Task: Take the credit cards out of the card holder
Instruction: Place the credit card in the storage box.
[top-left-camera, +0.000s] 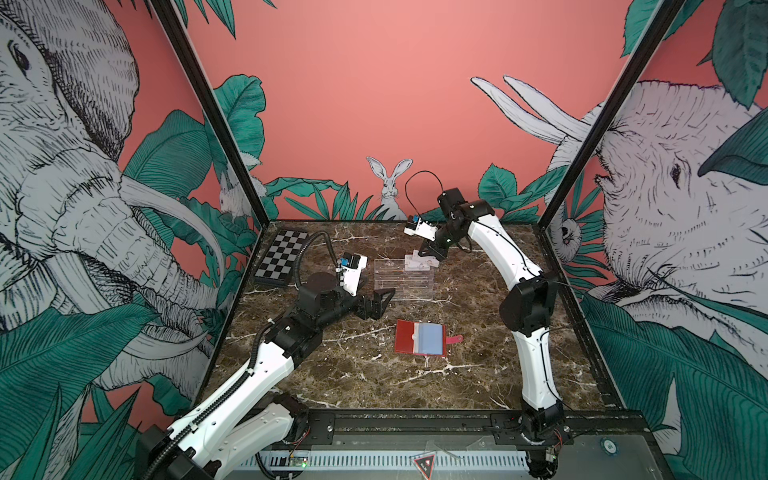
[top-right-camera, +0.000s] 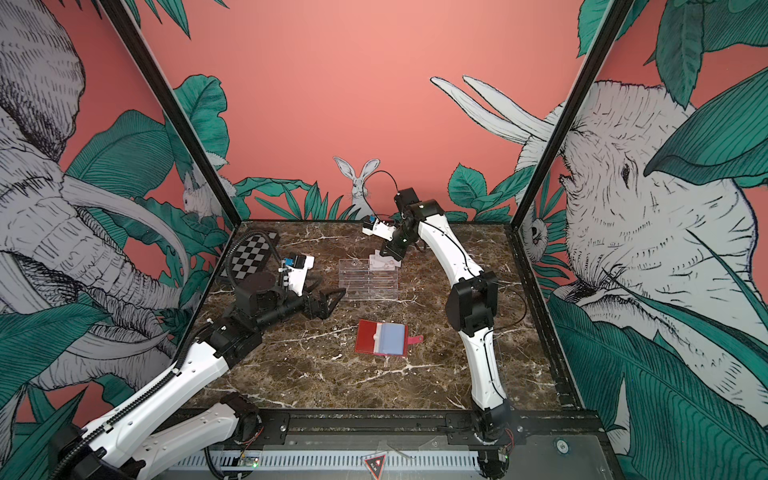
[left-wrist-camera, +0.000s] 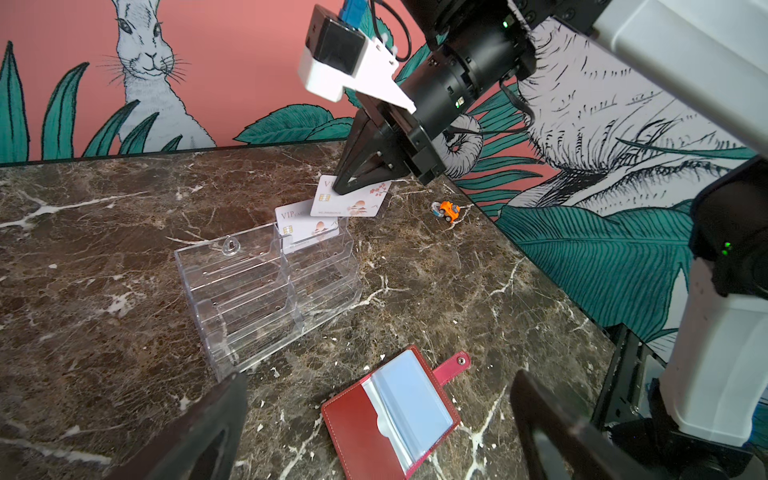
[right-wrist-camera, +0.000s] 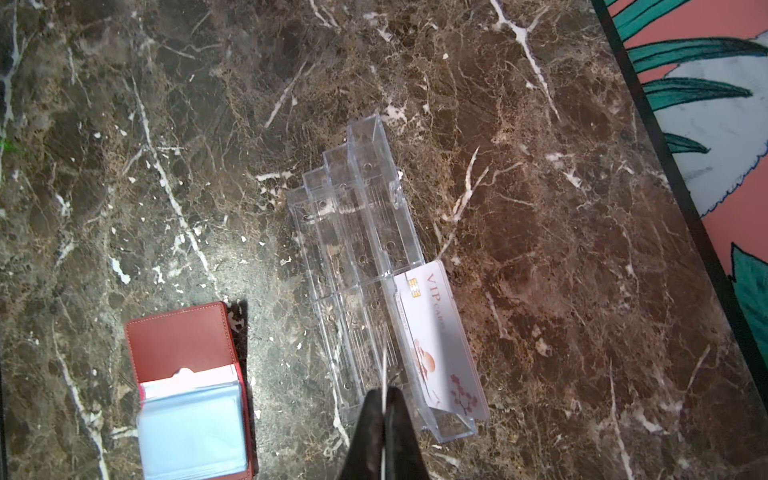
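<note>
The red card holder (top-left-camera: 419, 337) (top-right-camera: 380, 337) lies open on the marble table, its pale blue sleeves up and its snap tab out to the side. In the left wrist view my left gripper (left-wrist-camera: 378, 376) is open, held high above the table and touching nothing. My right gripper (left-wrist-camera: 338, 189) is shut on a whitish credit card (left-wrist-camera: 357, 203) above the clear rack (left-wrist-camera: 249, 291). That card shows edge-on between the fingers in the right wrist view (right-wrist-camera: 384, 386). Another credit card (left-wrist-camera: 307, 230) (right-wrist-camera: 436, 332) stands in the rack's back tier.
A black-and-white checkered board (top-left-camera: 280, 257) lies at the back left. A small orange toy car (left-wrist-camera: 448, 211) sits near the right wall behind the rack. Black frame posts and printed walls close in three sides of the table.
</note>
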